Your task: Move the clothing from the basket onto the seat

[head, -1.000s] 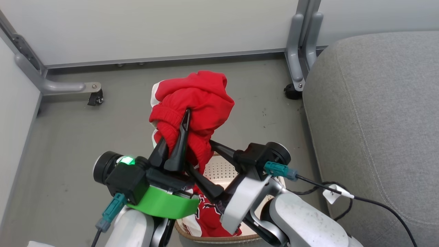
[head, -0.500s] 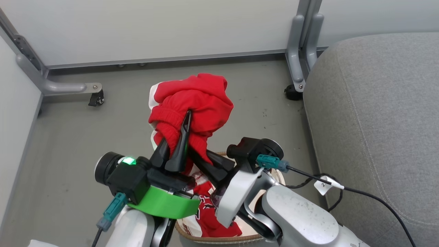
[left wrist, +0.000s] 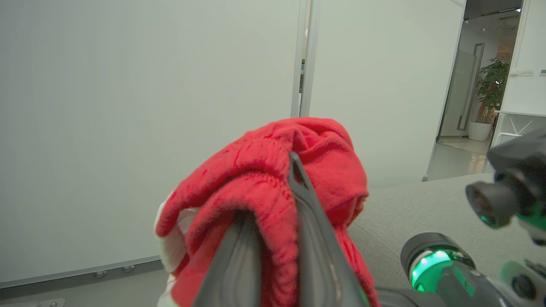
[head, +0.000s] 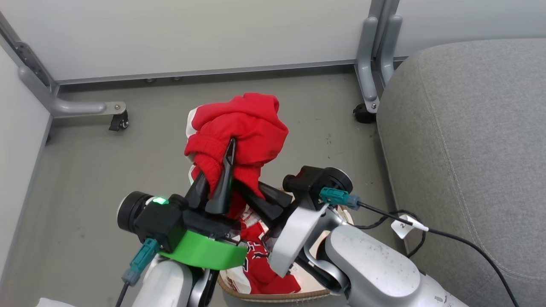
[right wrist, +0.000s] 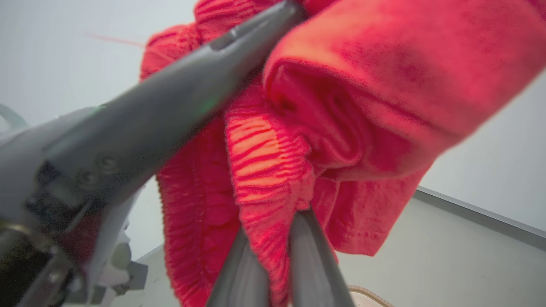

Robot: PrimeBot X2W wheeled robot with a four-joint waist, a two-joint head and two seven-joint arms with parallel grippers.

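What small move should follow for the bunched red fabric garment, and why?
Probably carry it right onto the large light grey upholstered seat: left gripper is opening and right gripper is shut on the garment, held above the cream plastic basket.

You're looking along the left gripper (left wrist: 268,192): its two dark fingers rise from the bottom edge and start to open on a bunched red garment (left wrist: 324,145). Ribbed fabric drapes between and over them, with white trim (left wrist: 170,243) on the left. Behind it stand pale wall panels (left wrist: 128,106) split by a metal post (left wrist: 307,55). On your right lies the grey seat (left wrist: 409,204), with green-lit robot hardware (left wrist: 435,260) in the lower corner and a potted plant (left wrist: 490,85) far off.
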